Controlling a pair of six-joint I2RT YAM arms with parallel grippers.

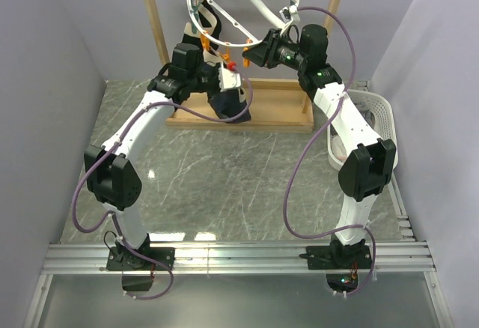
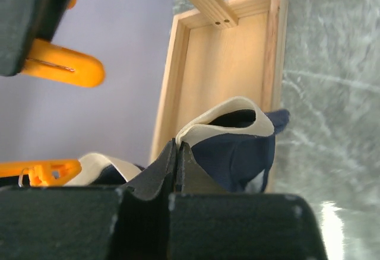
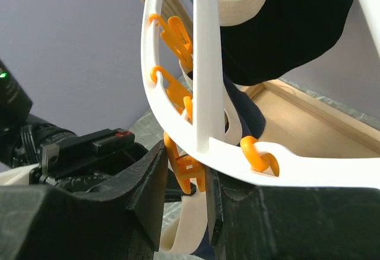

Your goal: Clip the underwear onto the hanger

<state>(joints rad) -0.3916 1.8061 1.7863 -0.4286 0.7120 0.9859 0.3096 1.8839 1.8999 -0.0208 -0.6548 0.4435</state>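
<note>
Two tools busy here: left tool (image 2: 179, 153) is clenched on the underwear (image 2: 237, 153) at its cream waistband (image 2: 219, 114), navy part drooping just past its tips. Right tool (image 3: 187, 165) squeezes an orange clip (image 3: 178, 168), hanger (image 3: 208, 64) rim right above it.

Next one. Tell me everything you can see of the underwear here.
The underwear is dark navy fabric briefs with a cream waistband, soft and crumpled. The left gripper is shut on the waistband, holding it up under the white hanger; the body hangs slack over the wooden rack base. From the right wrist, the waistband runs just behind the orange clip pinched by the right gripper; another orange clip already bites it.
</note>
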